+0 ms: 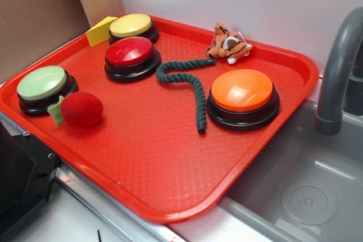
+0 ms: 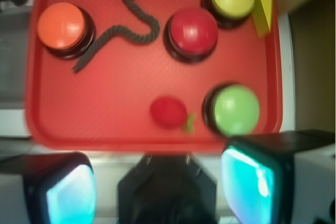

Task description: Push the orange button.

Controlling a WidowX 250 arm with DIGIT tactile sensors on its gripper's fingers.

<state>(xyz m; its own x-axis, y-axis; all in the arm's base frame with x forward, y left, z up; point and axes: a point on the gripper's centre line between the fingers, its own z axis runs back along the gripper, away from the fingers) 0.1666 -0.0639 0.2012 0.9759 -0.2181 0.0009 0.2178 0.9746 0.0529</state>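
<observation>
Red tray [image 1: 170, 196], orange button [image 1: 242, 90], no legible writing

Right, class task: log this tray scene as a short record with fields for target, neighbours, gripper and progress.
target: orange button, right side of the red tray in the exterior view
beside it: dark green rope; plush tiger behind
other buttons: red button, yellow button, green button
gripper: gripper open, off the tray's near edge
progress: orange button not yet touched
</observation>
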